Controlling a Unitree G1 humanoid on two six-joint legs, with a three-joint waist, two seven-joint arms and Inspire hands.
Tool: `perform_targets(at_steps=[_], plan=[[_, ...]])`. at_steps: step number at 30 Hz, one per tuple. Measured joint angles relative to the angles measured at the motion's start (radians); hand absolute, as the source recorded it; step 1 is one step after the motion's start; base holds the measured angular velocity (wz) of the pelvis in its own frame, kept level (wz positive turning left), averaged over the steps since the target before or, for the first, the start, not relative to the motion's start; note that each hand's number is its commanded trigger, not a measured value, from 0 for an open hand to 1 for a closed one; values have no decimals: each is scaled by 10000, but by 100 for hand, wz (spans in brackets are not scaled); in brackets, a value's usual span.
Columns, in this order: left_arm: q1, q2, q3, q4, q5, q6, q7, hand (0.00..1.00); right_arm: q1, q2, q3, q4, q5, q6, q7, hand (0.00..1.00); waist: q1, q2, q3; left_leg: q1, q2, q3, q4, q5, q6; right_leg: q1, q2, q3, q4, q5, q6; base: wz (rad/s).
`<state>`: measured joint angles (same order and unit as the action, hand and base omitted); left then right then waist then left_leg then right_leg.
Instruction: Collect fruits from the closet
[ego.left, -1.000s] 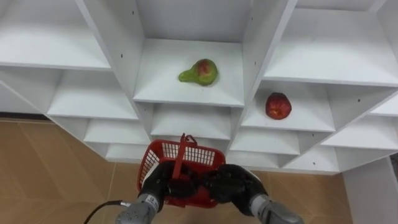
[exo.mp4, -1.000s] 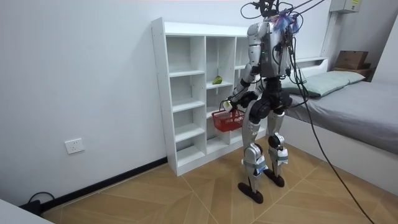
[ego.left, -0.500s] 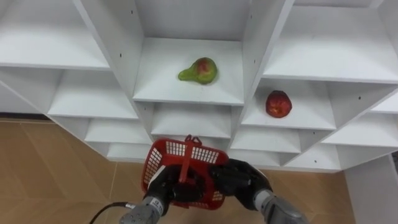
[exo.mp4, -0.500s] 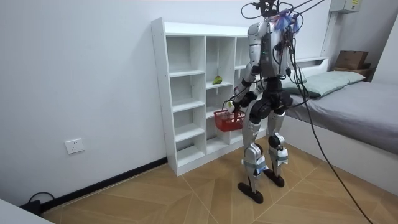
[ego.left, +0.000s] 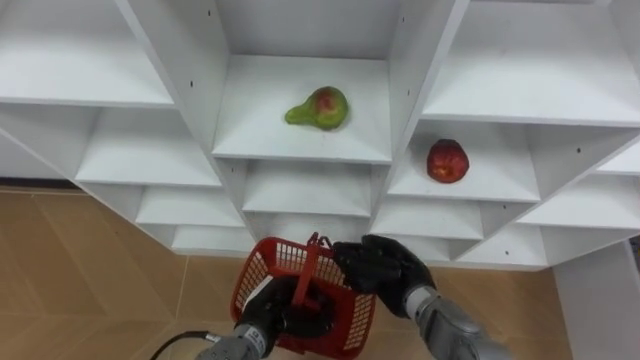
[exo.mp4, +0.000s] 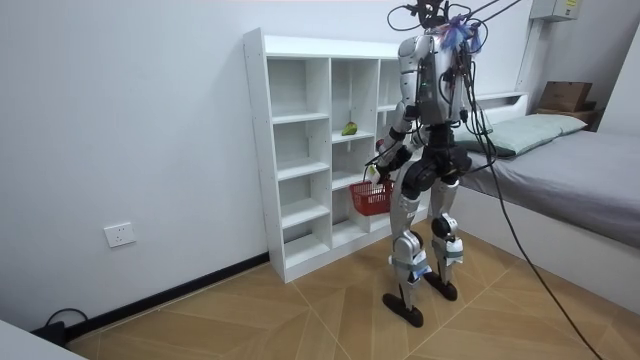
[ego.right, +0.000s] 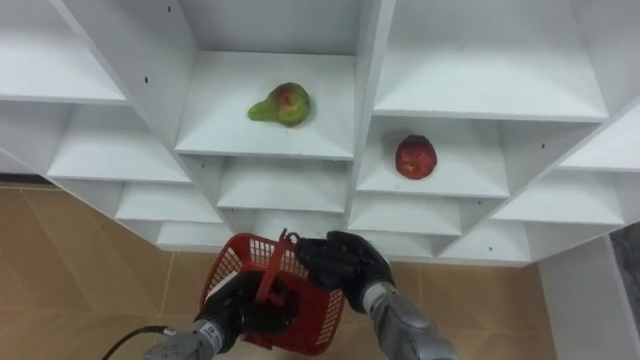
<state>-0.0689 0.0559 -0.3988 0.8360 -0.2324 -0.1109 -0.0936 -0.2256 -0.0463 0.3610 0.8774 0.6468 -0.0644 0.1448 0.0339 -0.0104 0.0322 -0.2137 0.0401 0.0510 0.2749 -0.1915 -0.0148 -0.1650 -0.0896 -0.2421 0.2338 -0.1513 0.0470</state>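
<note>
The left hand (ego.left: 283, 312) is clenched round the handle of the red basket (ego.left: 262, 282), which hangs tilted, low before the white closet (ego.left: 410, 80); no fruit shows in it. The right hand (ego.left: 383, 268) lies at the basket's right rim; I cannot tell if it grasps. The pear (ego.left: 319, 108) and the red fruit (ego.left: 447, 160) lie on 2 separate shelves. Carried by 1 hand, the basket may swing against a shelf edge, and the pear may roll away under a clumsy touch.

Bed (exo.mp4: 575, 185) with grey cover at the room view's right; pale pillow (exo.mp4: 528, 131) at its head, brown cardboard box (exo.mp4: 565, 97) behind that. Wall socket (exo.mp4: 119, 235) well apart from the bed, low on the white wall.
</note>
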Motion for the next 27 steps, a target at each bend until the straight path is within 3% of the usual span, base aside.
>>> perform_targets(at_steps=[1, 15, 21, 27], plan=[[0, 14, -33, 2, 49, 0, -5, 100, -83, 4, 2, 0, -83, -4, -9, 0, 0, 0, 0, 7, 1, 0, -1, 12, 2, -25, -6, 15, 60, 0, 0, 0], [-23, 44, -412, 341, 90, -1, -41, 100, -258, 15, 107, 49, -348, -90, -48, 0, 0, -136, 83, 3, -1, 10, 11, 53, 9, -24, -18, 29, 77, 0, -1, 0], [-49, 49, -598, 468, 95, 29, -45, 100, -256, 58, 127, 180, -710, -89, -32, 0, -7, -136, 83, -27, -3, 22, 11, 53, 9, -63, -18, 51, 78, 0, -1, 0], [-151, 80, -654, 488, 83, 30, -45, 100, -256, 9, 786, 164, -715, -88, -13, 0, 7, -128, 78, -126, -3, 25, 17, 53, 9, -167, -17, 53, 82, 0, -1, 0]])
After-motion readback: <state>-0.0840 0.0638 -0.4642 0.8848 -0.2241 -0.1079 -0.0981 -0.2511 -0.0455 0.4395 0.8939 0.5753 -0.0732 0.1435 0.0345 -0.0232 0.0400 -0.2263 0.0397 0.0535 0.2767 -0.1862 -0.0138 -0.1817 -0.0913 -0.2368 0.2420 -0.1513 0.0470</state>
